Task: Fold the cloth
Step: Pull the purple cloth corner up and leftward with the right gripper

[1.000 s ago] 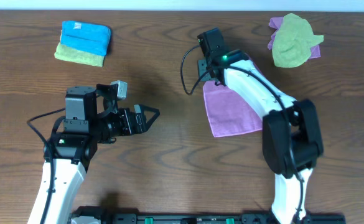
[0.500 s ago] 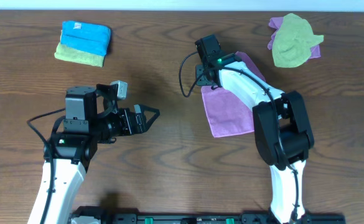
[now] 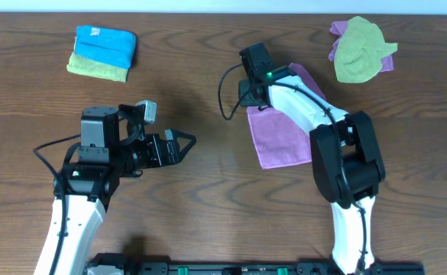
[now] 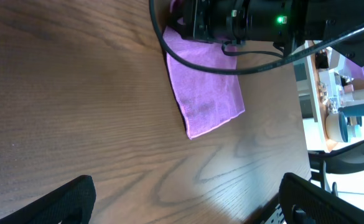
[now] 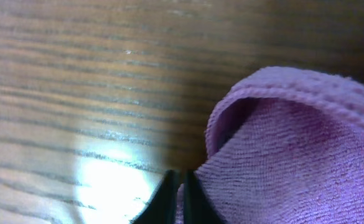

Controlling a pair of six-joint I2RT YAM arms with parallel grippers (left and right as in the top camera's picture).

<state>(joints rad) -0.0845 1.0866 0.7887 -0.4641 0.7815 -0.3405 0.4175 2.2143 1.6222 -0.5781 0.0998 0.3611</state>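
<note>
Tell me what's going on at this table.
The right gripper has its fingers pinched on a corner of the purple cloth, whose edge curls up at the pinch; the rest lies flat on the table. The left gripper hangs open over bare wood, apart from the cloth. A folded stack and a crumpled pile of other cloths sit along the far side.

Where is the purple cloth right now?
In the overhead view the purple cloth lies right of centre, with the right gripper at its upper-left corner and the green cloth heap farther up and to the right.
</note>
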